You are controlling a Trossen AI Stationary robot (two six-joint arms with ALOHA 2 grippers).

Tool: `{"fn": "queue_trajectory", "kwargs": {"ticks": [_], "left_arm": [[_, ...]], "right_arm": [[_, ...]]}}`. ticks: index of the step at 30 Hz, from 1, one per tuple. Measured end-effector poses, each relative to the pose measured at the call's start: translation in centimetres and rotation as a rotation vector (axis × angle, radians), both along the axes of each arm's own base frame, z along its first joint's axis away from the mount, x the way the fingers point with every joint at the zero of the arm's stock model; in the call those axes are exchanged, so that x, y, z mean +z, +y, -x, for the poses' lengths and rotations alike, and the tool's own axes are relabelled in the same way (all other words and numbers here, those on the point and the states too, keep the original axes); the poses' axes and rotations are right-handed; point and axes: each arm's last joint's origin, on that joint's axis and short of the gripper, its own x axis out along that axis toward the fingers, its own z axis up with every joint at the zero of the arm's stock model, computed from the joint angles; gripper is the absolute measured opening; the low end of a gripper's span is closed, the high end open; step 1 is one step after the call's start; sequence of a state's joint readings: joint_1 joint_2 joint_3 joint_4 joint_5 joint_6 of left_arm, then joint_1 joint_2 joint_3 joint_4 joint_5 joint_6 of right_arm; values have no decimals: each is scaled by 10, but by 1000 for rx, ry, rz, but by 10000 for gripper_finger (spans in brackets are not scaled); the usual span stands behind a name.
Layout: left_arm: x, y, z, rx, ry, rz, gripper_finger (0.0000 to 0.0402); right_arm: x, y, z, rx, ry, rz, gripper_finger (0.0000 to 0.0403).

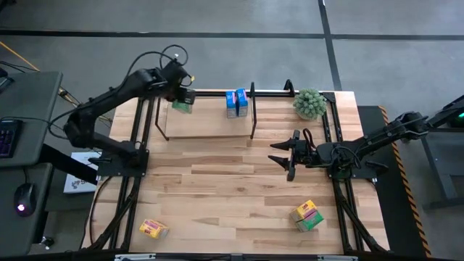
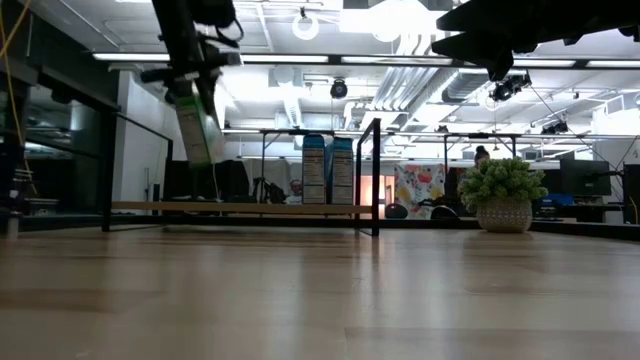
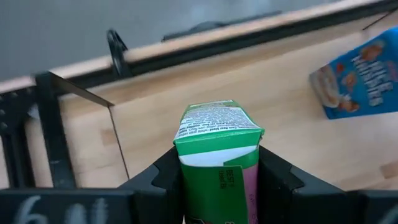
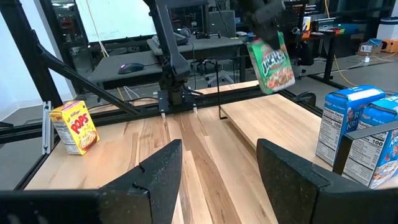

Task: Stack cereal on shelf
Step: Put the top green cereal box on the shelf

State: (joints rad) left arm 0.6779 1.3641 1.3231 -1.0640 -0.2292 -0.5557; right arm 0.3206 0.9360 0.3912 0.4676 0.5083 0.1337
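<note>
Cereal is the cargo: seen from above, the left gripper (image 1: 182, 98) holds a small green box (image 1: 181, 106) over the left end of the shelf (image 1: 203, 130), a low black tube rack with a pale wooden board at the table's far edge. Two blue boxes (image 1: 236, 104) already stand side by side near the rack's right end, to the right of the held box, so the free board lies directly below and between the two. The right gripper (image 1: 284, 154) waits near the table's centre right with its fingers spread and nothing in them; the left arm is plainly the nearer one to the rack. Two yellow-orange boxes (image 1: 154, 229) (image 1: 307, 215) lie at the near edge, and a round green plant (image 1: 310, 104) sits right of the rack. From table height, the green box (image 2: 200, 125) hangs upright but slightly tilted, long axis near vertical, clear above the shelf board (image 2: 235, 208), with the blue boxes (image 2: 327, 170) standing upright farther along it. Through the left wrist camera, dark fingers (image 3: 283, 177) clamp the box's (image 3: 217, 158) two sides, white printed top facing the lens. Through the right wrist camera, the empty right fingers (image 4: 289, 171) stand apart, and the green box (image 4: 272, 63) shows a colourful front panel above the board.
</note>
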Motion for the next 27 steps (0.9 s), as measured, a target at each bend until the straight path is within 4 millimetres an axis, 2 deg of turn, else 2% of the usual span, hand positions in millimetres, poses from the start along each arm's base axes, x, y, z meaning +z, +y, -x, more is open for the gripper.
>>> {"fn": "queue_trajectory", "kwargs": {"ticks": [7,12,23,27], "left_arm": [[-29,24,-11,61,118,40,127],[-40,36,-10,106,150,66,127],[-42,42,5,208,213,92,127],[-45,44,5,212,221,95,127]], "right_arm": [[0,0,0,1,0,0,200],[0,0,0,2,1,2,200],[-1,0,0,1,9,-19,200],[-1,0,0,1,9,-20,200]]}}
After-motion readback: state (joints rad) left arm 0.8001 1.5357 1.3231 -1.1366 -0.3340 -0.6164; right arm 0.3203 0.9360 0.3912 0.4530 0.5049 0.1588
